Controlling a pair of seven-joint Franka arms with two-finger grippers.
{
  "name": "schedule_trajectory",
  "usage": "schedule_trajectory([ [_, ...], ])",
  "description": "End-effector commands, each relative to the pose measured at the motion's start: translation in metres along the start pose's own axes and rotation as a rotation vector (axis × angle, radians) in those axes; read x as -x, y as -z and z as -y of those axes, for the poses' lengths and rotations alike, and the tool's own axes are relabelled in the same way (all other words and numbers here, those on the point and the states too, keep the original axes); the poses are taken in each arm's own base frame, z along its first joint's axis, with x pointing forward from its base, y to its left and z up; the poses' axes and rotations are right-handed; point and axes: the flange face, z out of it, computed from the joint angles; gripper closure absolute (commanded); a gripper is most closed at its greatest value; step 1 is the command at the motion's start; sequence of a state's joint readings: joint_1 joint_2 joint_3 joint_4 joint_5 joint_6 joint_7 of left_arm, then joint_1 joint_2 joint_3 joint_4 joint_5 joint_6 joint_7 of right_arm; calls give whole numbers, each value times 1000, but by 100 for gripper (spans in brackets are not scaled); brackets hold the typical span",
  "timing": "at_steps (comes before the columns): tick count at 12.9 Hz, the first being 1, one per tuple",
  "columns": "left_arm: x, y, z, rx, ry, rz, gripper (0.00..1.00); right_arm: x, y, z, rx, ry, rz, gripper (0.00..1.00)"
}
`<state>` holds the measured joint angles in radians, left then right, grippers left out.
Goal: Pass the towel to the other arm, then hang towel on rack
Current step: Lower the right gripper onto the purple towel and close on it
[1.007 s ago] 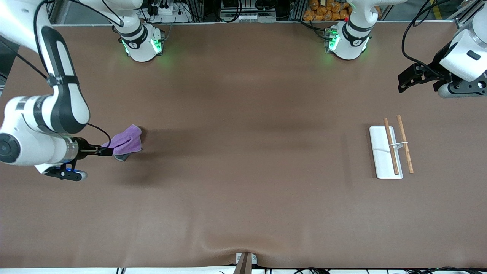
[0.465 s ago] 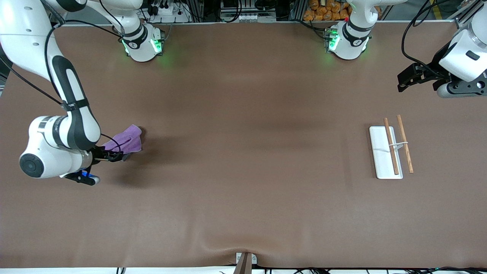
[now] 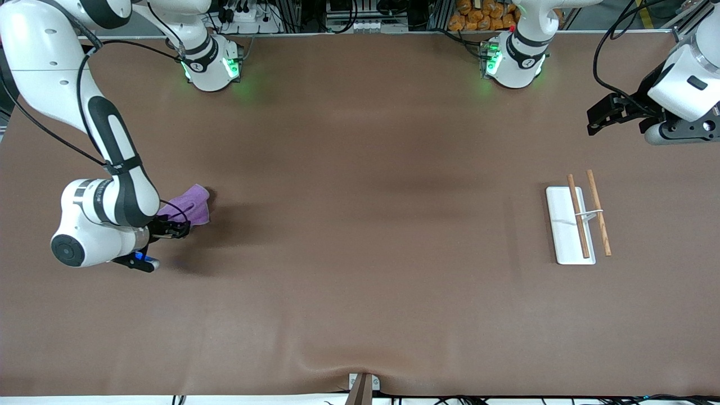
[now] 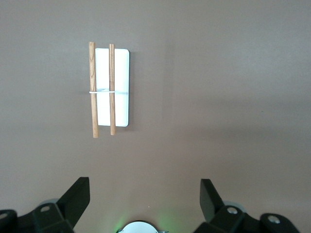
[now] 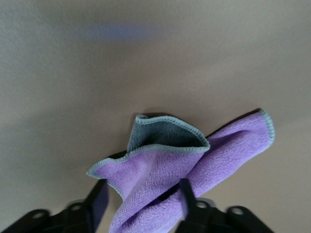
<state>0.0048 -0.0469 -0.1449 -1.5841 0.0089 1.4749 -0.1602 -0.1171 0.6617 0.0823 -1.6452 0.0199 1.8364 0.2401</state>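
Observation:
The towel (image 3: 191, 205) lies crumpled on the table toward the right arm's end, purple face out, with a grey inner face (image 5: 163, 133) showing. My right gripper (image 3: 177, 229) is low at the towel's edge nearer the front camera. Its fingers straddle a purple fold (image 5: 146, 194); one finger (image 5: 184, 194) touches the cloth and the other (image 5: 98, 194) stands a little apart from it. The rack (image 3: 565, 225) rests toward the left arm's end, a white base with two wooden rods (image 4: 112, 87). My left gripper (image 3: 595, 121) waits open in the air over that end, nothing between its fingers (image 4: 80, 191).
The brown mat (image 3: 360, 225) covers the whole table, with a raised wrinkle at its front edge (image 3: 360, 365). Both arm bases (image 3: 211, 64) glow green along the table edge farthest from the front camera.
The right arm has swung in toward the towel, and its fingers have slid round the towel's fold and narrowed. The towel has barely shifted. The left arm has not moved.

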Motion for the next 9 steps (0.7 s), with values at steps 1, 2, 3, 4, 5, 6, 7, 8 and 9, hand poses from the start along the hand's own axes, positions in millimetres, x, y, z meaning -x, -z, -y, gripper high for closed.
schedule_trajectory([
  [1,2,0,2,13,4,14,0,1,-7,6,-19,-14,12,39],
  [2,2,0,2,13,3,14,0,0,-8,5,-24,-17,10,39],
  [3,2,-1,2,13,3,15,0,0,-10,5,-24,-17,11,39],
  [4,2,-1,2,13,3,15,0,0,-11,5,-27,-18,11,42],
  [5,2,-1,2,13,3,15,0,1,-17,4,-25,-20,23,70],
  [6,2,-2,2,13,3,17,0,1,-18,5,-25,-18,26,89],
  [7,1,-3,2,13,3,18,0,1,-17,5,-26,-19,28,100],
  [8,1,-3,2,13,3,18,0,3,-16,7,-37,-21,34,100],
  [9,1,-4,2,12,3,21,0,3,-13,7,-41,-22,35,100],
])
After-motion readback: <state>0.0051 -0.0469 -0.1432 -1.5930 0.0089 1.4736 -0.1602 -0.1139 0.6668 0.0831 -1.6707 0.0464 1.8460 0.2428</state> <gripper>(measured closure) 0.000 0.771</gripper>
